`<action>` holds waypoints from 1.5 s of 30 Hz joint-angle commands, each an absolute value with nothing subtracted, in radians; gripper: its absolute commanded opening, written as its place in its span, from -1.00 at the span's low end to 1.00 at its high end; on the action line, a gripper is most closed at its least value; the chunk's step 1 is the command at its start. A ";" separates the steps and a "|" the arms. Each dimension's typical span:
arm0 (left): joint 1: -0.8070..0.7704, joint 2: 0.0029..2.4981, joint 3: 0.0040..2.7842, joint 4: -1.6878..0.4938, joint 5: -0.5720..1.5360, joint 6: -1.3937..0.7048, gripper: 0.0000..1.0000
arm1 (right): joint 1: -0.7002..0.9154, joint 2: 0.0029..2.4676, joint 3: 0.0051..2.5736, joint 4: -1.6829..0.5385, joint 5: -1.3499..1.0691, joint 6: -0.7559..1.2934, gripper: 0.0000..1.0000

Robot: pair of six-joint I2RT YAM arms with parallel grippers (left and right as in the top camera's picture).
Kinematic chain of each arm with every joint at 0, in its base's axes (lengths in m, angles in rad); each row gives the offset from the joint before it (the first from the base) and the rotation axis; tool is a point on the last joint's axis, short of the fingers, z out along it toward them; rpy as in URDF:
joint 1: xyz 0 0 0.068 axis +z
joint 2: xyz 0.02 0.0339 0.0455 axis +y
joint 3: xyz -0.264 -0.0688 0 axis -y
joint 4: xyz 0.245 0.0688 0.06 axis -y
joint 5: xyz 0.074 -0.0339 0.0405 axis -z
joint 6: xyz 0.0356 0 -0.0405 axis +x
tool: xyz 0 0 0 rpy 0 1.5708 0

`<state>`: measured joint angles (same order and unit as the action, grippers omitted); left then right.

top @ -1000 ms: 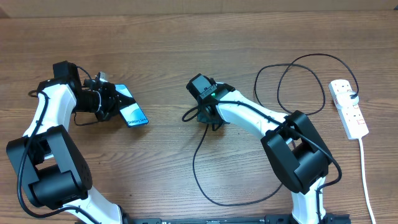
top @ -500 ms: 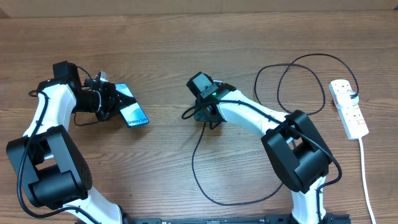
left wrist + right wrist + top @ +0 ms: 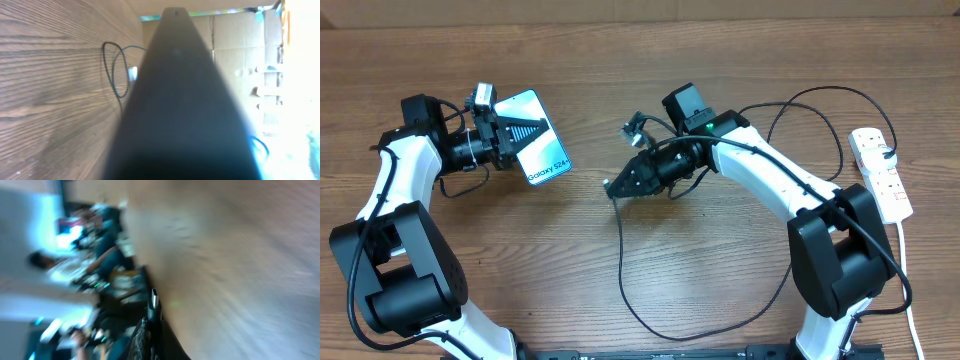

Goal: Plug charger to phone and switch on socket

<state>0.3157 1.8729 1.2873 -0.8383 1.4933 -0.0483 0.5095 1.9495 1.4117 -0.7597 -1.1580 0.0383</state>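
Nearest the bases, the charger (image 3: 620, 262) cable loops slack over the surface (image 3: 620, 50). It runs up to the right pincer (image 3: 616, 187), which is clenched on the plug end at mid-surface. At the right edge the socket (image 3: 881, 176) lies flat. Farther left, the left pincer (image 3: 532, 133) is clamped on the phone (image 3: 548, 162) — screen lit, facing upward, tilted — well apart from the plug.

Blue-cyan phone (image 3: 542, 150); black charger (image 3: 621, 250); white socket (image 3: 881, 175); brown woodgrain table (image 3: 620, 60)
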 commanded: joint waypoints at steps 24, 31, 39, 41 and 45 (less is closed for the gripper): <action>0.206 1.843 1.299 -0.837 1.580 -0.174 -0.91 | 0.569 1.928 1.408 -0.485 -1.332 0.268 -0.92; 0.206 1.843 1.299 -0.836 1.580 -0.173 -0.91 | 0.600 1.928 1.408 -0.430 -1.317 0.315 -0.92; 0.206 1.843 1.299 -0.824 1.580 -0.172 -0.91 | 0.601 1.928 1.408 -0.410 -1.318 0.346 -0.92; 0.206 1.843 1.299 -0.822 1.580 -0.172 -0.91 | 0.601 1.928 1.408 -0.405 -1.318 0.349 -0.92; 0.206 1.843 1.299 -0.821 1.580 -0.172 -0.92 | 0.599 1.928 1.408 -0.405 -1.317 0.349 -0.92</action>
<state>0.2089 1.8729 1.2873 -0.8223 1.5272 -0.1585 0.5999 1.9495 1.4097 -0.4110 -1.3186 0.3416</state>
